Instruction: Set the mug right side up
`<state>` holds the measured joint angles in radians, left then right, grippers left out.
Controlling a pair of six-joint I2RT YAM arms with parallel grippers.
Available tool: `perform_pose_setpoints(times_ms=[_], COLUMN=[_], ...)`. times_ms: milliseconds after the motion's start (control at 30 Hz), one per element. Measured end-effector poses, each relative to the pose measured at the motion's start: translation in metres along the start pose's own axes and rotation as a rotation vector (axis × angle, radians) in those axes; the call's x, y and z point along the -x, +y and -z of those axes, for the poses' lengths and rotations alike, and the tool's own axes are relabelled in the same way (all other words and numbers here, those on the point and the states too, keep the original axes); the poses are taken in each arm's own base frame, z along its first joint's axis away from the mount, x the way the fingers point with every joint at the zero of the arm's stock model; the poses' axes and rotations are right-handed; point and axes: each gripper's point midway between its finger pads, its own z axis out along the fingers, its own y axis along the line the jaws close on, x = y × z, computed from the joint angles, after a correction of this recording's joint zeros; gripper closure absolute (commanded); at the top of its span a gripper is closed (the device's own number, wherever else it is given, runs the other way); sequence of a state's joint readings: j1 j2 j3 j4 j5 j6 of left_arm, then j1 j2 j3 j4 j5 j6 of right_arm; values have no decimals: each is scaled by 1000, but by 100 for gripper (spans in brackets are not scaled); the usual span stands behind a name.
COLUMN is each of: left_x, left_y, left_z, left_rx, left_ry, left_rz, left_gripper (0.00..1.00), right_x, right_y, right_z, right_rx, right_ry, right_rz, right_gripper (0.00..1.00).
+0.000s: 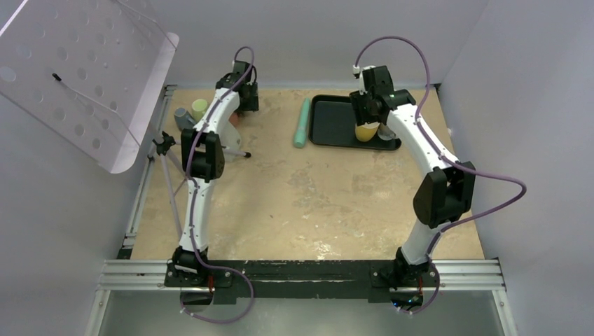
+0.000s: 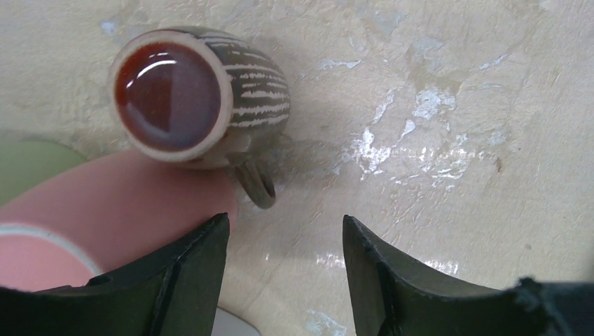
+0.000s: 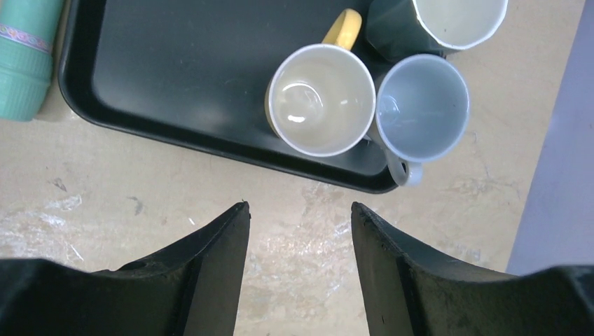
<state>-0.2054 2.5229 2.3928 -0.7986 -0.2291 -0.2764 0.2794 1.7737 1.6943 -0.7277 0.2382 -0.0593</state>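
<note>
The left end effector [image 2: 286, 218] gapes empty over bare surface [image 2: 455, 140] beside the striped mug [image 2: 203, 98]; the right end effector [image 3: 300, 205] hangs open, empty, near the tray [image 3: 210, 140] rim.

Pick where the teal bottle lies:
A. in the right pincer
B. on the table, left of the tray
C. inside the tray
B: the teal bottle lies on the table along the left edge of the tray, and the right pincer stands open with nothing in it.

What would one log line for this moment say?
left gripper: open, empty | striped mug: ungripped, base toward camera | right gripper: open, near tray
</note>
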Motion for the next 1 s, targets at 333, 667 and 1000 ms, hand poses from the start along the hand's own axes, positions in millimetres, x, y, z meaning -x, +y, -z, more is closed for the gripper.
perform_pose_setpoints(times_ms=[333, 667, 1000], left_x=[-6, 0, 102], left_y=[-20, -39, 10], left_z=[-11, 24, 58], left_rx=[-218, -367, -37], left_ry=[47, -37, -304], left_rz=[24, -273, -669], left_gripper=[48, 18, 0], right_x=[-9, -12, -29], right_y=[-8, -13, -11], right_z=[9, 13, 13], right_rx=[-37, -57, -50], right_ry=[38, 45, 63], right_rz=[10, 16, 20], right_gripper=[42, 42, 42])
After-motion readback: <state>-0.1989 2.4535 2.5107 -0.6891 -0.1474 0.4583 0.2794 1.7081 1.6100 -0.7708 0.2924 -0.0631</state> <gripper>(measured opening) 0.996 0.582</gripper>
